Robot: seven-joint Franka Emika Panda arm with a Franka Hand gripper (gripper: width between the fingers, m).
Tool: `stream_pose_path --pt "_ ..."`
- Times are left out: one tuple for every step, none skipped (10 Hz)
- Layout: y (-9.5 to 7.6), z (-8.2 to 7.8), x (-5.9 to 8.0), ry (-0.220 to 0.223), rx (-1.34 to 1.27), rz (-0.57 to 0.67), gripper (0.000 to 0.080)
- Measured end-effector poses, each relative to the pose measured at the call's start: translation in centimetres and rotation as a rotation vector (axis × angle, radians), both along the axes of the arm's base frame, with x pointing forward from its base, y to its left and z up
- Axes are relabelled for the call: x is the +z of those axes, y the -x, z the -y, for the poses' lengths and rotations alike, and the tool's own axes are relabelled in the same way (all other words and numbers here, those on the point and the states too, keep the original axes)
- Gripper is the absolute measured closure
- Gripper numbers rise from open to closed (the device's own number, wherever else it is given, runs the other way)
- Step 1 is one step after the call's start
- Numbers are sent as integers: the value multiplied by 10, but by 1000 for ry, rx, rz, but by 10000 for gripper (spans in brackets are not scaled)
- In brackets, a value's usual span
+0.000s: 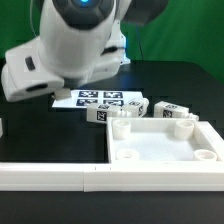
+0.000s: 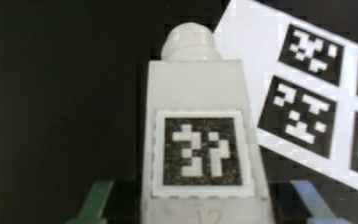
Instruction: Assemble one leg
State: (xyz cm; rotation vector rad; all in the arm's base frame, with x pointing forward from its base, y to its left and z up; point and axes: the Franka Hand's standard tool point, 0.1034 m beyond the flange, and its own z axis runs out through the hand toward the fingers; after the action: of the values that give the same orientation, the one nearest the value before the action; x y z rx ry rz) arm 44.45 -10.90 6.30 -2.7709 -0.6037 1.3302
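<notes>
In the wrist view a leg (image 2: 202, 120) is held above the black table, a white block with its round peg end pointing away from me and a black-and-white tag on its upper face. My gripper (image 2: 204, 203) straddles its near end. The fingers (image 2: 101, 200) stand on either side, closed on the block. In the exterior view the arm's body (image 1: 70, 45) hides part of the gripper and most of this leg. Three more legs (image 1: 133, 108) lie behind the large white square panel (image 1: 200, 135).
The marker board (image 2: 309, 85) lies right beside the leg; it also shows in the exterior view (image 1: 92, 97). A white bar (image 1: 55, 177) runs along the front of the table, and the panel sits against it at the exterior view's right.
</notes>
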Motion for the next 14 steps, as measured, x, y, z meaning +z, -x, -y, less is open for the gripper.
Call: stream_pose_path --pt "-3 -2 18 5 1 2 514" --pt "-7 -5 23 4 8 18 514" --pt "-9 -5 20 0 8 34 514" --pt "-9 -5 20 0 10 33 514" --pt "-18 -13 22 8 15 68 514" --pt "-42 -34 38 0 54 173 514" --pt "-54 -57 58 -27 35 233 514" --pt "-72 -84 78 -58 2 321 514" --pt "-86 -103 91 -51 -1 391 514" --pt "-97 -110 92 -69 10 469 514" --pt "-97 -104 91 -97 7 543 514" --pt "-97 -100 91 -107 1 597 514" --pt "-102 -99 91 -126 1 670 514" --pt "-100 -100 89 -130 -2 698 514"
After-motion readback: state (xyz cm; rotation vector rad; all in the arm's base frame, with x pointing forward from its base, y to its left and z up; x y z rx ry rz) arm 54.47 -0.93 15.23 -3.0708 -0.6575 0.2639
